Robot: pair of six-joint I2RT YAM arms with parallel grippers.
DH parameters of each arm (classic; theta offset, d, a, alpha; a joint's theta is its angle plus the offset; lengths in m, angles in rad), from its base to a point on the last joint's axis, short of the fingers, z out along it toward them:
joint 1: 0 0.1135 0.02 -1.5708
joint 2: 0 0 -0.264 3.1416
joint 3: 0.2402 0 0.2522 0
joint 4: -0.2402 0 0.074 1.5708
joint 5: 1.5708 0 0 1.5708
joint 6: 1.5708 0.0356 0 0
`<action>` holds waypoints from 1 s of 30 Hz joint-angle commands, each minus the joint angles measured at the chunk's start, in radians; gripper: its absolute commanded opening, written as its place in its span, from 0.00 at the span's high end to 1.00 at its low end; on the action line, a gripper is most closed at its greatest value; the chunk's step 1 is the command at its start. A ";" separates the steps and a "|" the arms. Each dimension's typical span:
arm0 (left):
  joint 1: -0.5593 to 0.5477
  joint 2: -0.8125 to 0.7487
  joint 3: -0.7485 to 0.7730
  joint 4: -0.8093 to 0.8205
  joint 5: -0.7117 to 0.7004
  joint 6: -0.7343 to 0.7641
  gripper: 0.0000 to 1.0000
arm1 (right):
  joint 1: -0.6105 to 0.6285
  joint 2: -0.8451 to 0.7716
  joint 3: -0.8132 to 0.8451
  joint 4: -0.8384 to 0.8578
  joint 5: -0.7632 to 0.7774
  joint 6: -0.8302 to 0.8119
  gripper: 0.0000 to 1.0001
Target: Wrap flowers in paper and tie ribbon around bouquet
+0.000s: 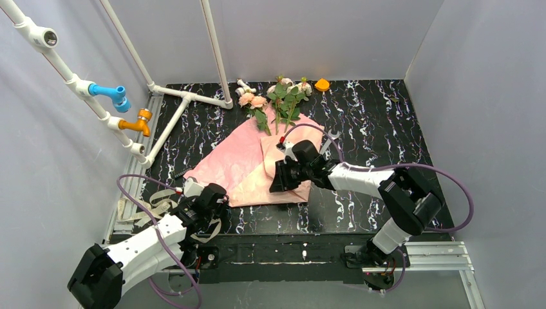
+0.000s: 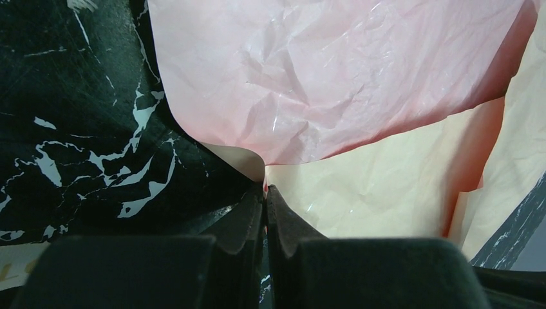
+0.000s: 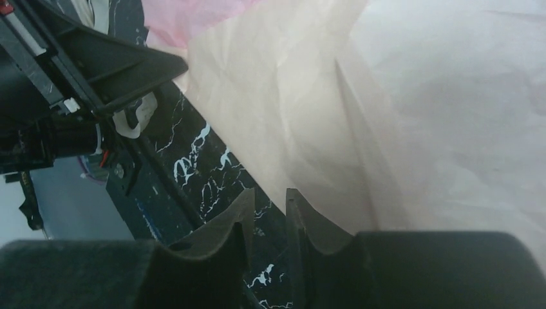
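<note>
- The paper [image 1: 248, 164] lies spread in the middle of the table [image 1: 386, 122], pink face up, with its right part folded over so the tan face shows.
- The flowers [image 1: 285, 100] lie at the paper's far edge, stems reaching onto the sheet and blooms pointing to the far wall.
- The ribbon [image 1: 138, 212] lies in loose loops at the near left, beside the left arm and off the paper.
- The left gripper [image 2: 265, 190] is at the paper's near-left corner, its fingers pressed together on the edge of the sheet.
- The right gripper [image 3: 267, 196] hangs low over the paper's near edge. Its fingers stand a narrow gap apart, with bare table showing between them and the tan fold just beside the right finger.
- A steel spanner [image 1: 328, 138] lies just right of the paper, far of the right gripper.
- A small orange object [image 1: 322, 84] sits by the far wall, right of the blooms.
- White pipes [image 1: 187, 96] run along the far left, carrying a blue tap [image 1: 111, 92] and an orange tap [image 1: 136, 122].
- Purple cables [image 1: 451, 187] loop around both arms.
- A cream patch at the lower left of the left wrist view bears reddish marks too blurred to read.
- The table is black with white marbling, and pale grey walls [image 1: 322, 32] close it in on three sides.
- A metal rail [image 1: 425, 254] runs along the near right edge.
</note>
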 commanded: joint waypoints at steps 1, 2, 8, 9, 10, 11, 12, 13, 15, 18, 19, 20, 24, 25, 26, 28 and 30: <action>0.003 0.023 -0.021 -0.054 -0.048 0.022 0.98 | 0.051 0.039 0.051 0.059 -0.067 -0.009 0.69; 0.005 0.026 -0.016 -0.056 -0.050 0.024 0.98 | 0.061 0.053 0.053 0.073 -0.077 -0.007 0.71; 0.005 0.047 0.000 -0.039 -0.046 0.057 0.98 | 0.086 0.154 0.066 0.162 -0.127 0.035 0.79; 0.004 0.051 0.001 -0.038 -0.044 0.060 0.98 | 0.089 0.169 0.076 0.171 -0.130 0.041 0.80; 0.004 0.054 0.003 -0.033 -0.043 0.065 0.98 | 0.093 0.180 0.086 0.177 -0.132 0.048 0.81; 0.003 0.057 0.005 -0.030 -0.041 0.069 0.98 | 0.098 0.190 0.095 0.183 -0.134 0.056 0.82; 0.004 0.059 0.007 -0.029 -0.041 0.072 0.99 | 0.105 0.197 0.103 0.190 -0.137 0.060 0.83; 0.004 0.061 0.010 -0.029 -0.041 0.076 0.99 | 0.112 0.203 0.108 0.193 -0.136 0.062 0.83; 0.003 0.065 0.021 -0.038 -0.045 0.081 0.99 | 0.125 0.219 0.117 0.191 -0.132 0.063 0.83; 0.003 0.058 0.042 -0.060 -0.059 0.096 0.99 | 0.128 0.251 0.117 0.185 -0.121 0.064 0.83; 0.004 0.053 0.046 -0.062 -0.062 0.105 0.99 | 0.128 0.263 0.115 0.186 -0.114 0.064 0.84; 0.005 0.049 0.051 -0.064 -0.062 0.113 1.00 | 0.128 0.273 0.112 0.185 -0.109 0.063 0.84; 0.004 0.032 0.072 -0.086 -0.063 0.140 1.00 | 0.128 0.315 0.113 0.165 -0.078 0.044 0.85; 0.004 0.027 0.080 -0.088 -0.060 0.152 1.00 | 0.128 0.323 0.114 0.156 -0.069 0.038 0.86; 0.005 0.022 0.092 -0.086 -0.056 0.168 1.00 | 0.128 0.333 0.116 0.147 -0.062 0.031 0.86; 0.004 0.019 0.126 -0.092 -0.058 0.205 1.00 | 0.128 0.345 0.122 0.137 -0.056 0.023 0.86; 0.004 0.022 0.163 -0.099 -0.055 0.245 1.00 | 0.128 0.350 0.133 0.121 -0.055 0.019 0.86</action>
